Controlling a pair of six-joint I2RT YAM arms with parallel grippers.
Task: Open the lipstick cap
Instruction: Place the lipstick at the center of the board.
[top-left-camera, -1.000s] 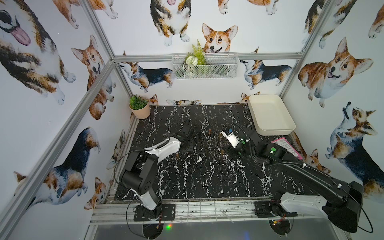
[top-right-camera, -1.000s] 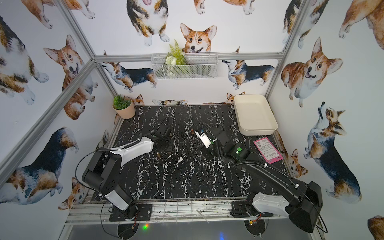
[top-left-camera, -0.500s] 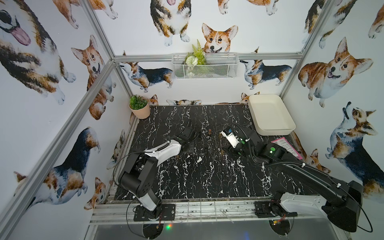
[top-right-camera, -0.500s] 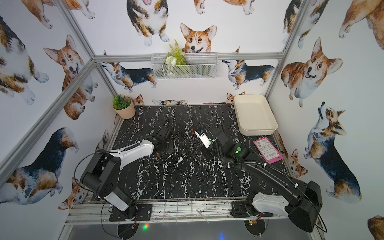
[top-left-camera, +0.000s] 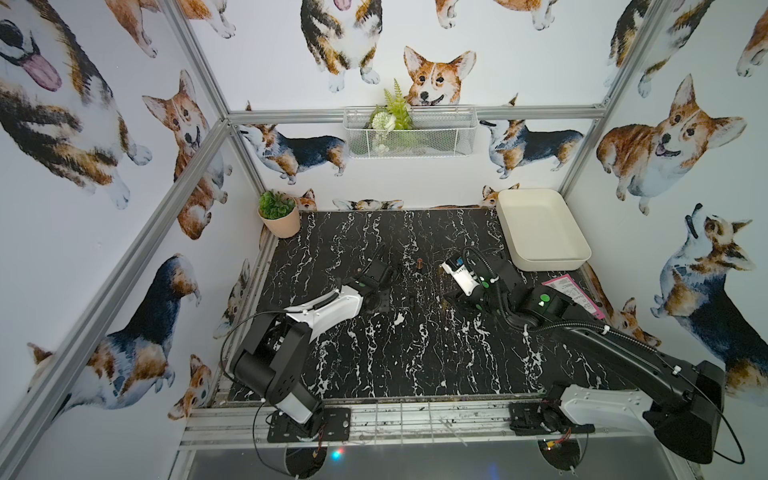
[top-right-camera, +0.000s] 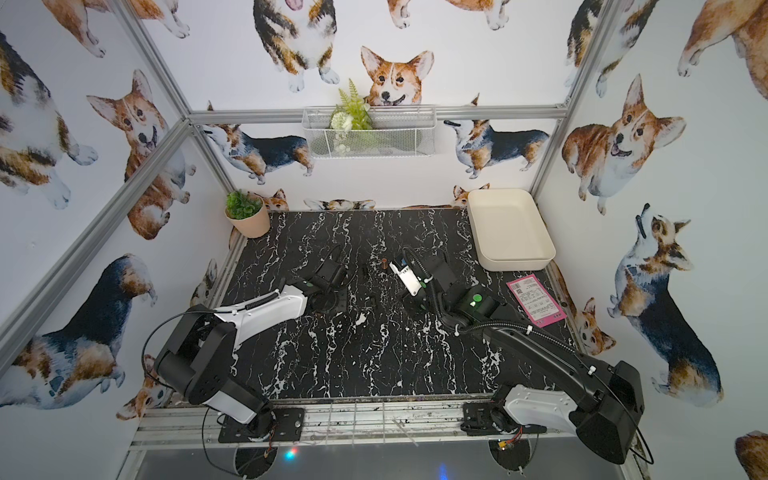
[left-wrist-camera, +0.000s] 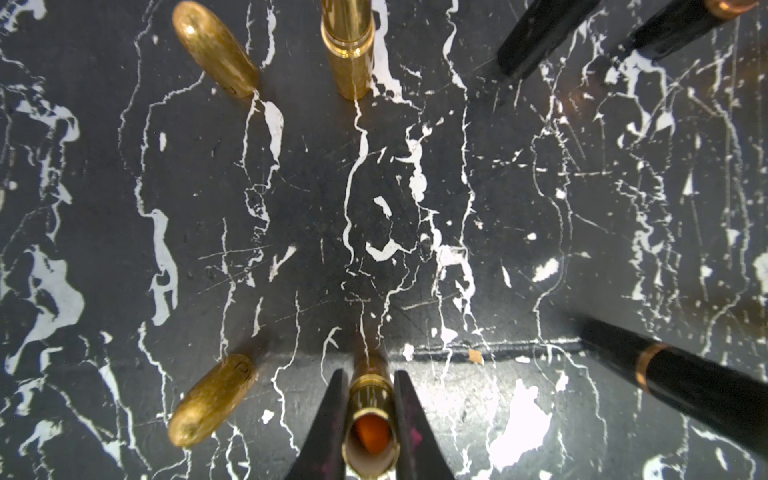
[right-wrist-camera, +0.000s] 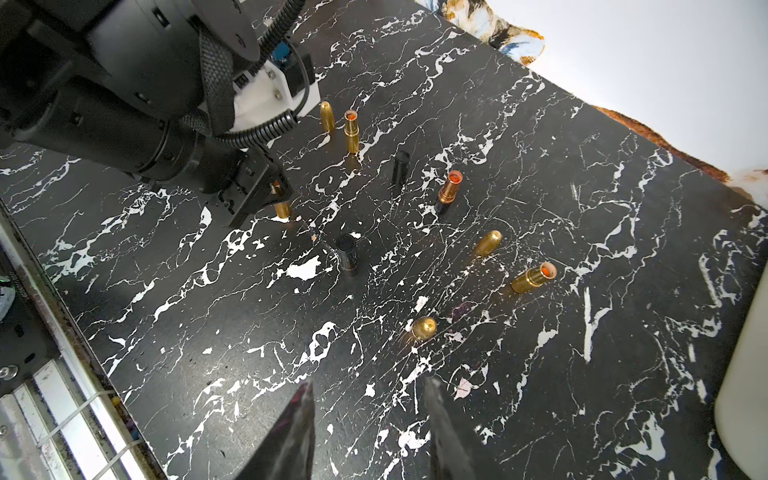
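Left gripper (left-wrist-camera: 370, 382) clenched on slim gold metal lipstick tube (left-wrist-camera: 369, 419), uncapped, orange stick showing, base seemingly on black white-veined marble tabletop (left-wrist-camera: 415, 208); right gripper (right-wrist-camera: 369, 384) spread, empty, hovering well apart. Risk: tube narrow, tall; uneven release or a dragging finger likely topples it into bullet-shaped gold cap (left-wrist-camera: 212, 399) standing near.

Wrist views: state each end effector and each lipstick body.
Left end effector, shut on gripped gold lipstick.
Gripped gold lipstick, uncapped, upright.
Right end effector, open, empty.
Black lipstick, capped, upright.
Copper lipstick, uncapped, upright.
Gold lipstick beside left arm, uncapped, upright.
Gold lipstick farthest from left arm, uncapped.
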